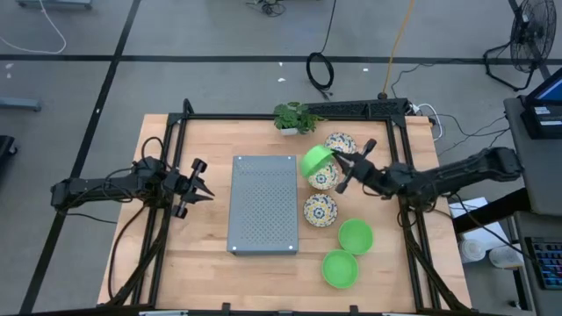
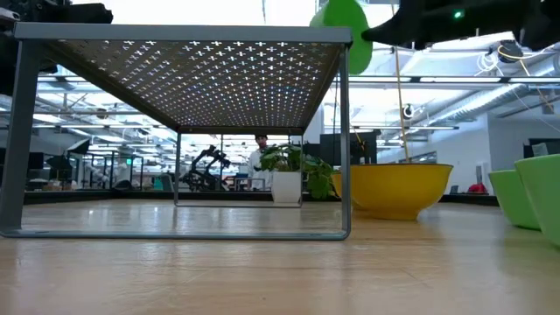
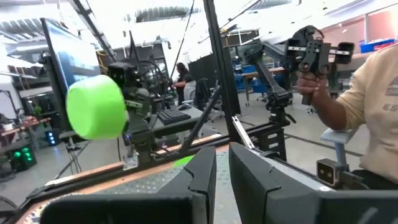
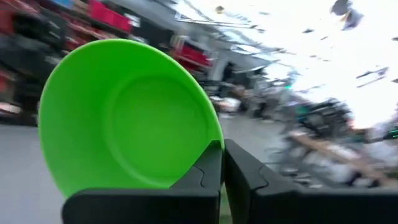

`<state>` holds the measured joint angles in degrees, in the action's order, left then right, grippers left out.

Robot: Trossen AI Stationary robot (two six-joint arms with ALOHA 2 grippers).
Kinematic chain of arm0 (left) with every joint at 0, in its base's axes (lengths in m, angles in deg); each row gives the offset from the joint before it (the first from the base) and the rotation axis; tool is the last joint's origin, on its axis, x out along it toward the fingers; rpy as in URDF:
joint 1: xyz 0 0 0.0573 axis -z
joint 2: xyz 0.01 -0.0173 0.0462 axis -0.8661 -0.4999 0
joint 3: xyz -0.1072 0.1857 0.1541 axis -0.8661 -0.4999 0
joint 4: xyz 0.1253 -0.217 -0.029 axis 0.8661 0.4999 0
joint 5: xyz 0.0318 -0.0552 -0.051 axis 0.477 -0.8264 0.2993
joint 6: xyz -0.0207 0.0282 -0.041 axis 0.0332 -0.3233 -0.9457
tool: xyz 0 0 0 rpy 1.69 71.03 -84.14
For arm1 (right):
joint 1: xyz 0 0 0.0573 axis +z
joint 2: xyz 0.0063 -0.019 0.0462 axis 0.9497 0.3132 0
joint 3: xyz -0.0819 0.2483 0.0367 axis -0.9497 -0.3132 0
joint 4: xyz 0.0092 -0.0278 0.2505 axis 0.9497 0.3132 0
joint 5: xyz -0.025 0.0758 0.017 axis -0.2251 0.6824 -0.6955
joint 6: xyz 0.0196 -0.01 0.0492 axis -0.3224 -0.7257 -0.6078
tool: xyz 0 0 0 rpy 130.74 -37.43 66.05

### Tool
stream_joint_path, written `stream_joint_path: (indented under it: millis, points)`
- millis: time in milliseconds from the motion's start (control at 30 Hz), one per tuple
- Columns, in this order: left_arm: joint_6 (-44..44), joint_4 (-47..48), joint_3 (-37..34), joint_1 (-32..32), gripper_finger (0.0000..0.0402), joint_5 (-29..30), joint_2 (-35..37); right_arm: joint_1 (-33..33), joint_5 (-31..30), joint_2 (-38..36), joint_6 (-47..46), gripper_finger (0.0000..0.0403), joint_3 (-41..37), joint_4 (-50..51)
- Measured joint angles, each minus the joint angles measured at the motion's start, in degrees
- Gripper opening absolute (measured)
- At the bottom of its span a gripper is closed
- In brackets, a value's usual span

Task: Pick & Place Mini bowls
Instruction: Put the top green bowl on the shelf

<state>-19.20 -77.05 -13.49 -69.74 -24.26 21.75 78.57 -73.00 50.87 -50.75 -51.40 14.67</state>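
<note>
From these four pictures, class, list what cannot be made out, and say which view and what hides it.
- High view: the patterned bowl is partly hidden by the held green bowl.
- Low view: the right pincer is cut off by the top edge; the tray hides part of the room behind.
- Right wrist view: the room is blurred.
- Left wrist view: the person's face is cut off.

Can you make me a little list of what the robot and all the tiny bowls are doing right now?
right gripper: shut on the rim of a green bowl, held tilted in the air beside the tray
left gripper: slightly open, empty, waiting left of the tray
grey tray: nothing on top
other green bowls: two on the table
patterned bowls: three on the table
plant: behind the tray
</note>
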Motion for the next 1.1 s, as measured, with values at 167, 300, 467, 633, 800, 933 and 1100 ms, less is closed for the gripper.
stream_joint_path:
  millis: [167, 300, 467, 633, 800, 933, 1100]
  points:
    - [2.1, 1.1, 0.0, 0.0, 0.0051, -0.4, -0.3, -1.2, -1.5, 6.8, 10.6, 0.0, 0.0, -14.5]
    - [7.4, 0.6, 0.0, 0.0, 0.0051, -0.4, -0.3, -3.1, -1.4, 10.6, 17.1, 0.0, 1.0, -22.5]
    - [6.0, 0.2, 0.0, 0.0, 0.0051, 4.0, -0.4, -6.3, -1.0, 13.6, 19.6, 0.0, 3.0, -24.9]
    - [1.2, -10.4, 1.3, 0.4, 0.0052, 21.5, -4.3, -8.8, 2.8, 15.3, 22.2, 0.0, 5.8, -25.1]
    - [-4.2, -9.3, 12.1, 2.6, 0.0081, 31.2, -17.6, -9.8, 7.6, 16.9, 24.4, 0.0, 8.7, -25.2]
    - [-0.2, -9.3, 22.7, 4.8, 0.0139, 32.9, -32.9, -10.2, 7.8, 18.7, 27.5, 0.0, 10.5, -27.2]
    - [18.3, -8.9, 35.2, 6.2, 0.022, 49.5, -49.9, -10.2, 6.9, 21.1, 34.3, 0.0, 12.0, -35.5]
